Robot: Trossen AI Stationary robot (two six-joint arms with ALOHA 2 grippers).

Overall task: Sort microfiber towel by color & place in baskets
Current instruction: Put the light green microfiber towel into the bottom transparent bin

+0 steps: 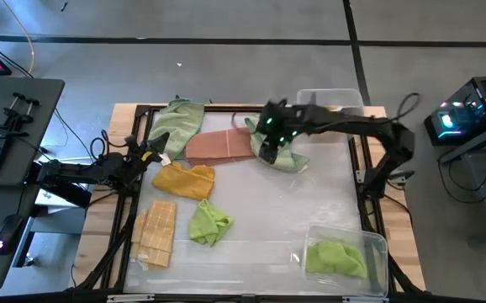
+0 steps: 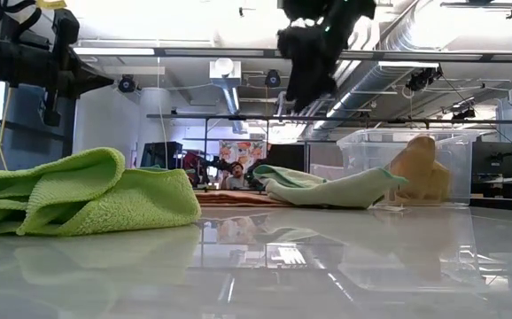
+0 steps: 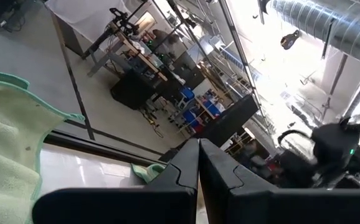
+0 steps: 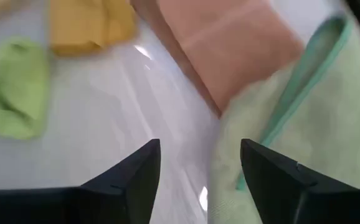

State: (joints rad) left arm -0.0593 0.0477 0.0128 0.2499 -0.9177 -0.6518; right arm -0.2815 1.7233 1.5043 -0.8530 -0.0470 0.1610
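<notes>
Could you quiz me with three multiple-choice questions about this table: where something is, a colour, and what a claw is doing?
1. Where is the right gripper?
A. Above the pale green towel beside the pink towel
B. Inside the near basket
C. Over the tan towel

2. What colour is the towel in the near basket?
A. Pink
B. Green
C. Yellow

3. How are the right gripper's fingers?
A. Shut on a towel
B. Shut on nothing
C. Open, holding nothing

Answers:
1 A: the high view shows it over that towel.
2 B: a green towel lies in it.
3 C: the right wrist view shows a gap between the fingers with nothing in it.
</notes>
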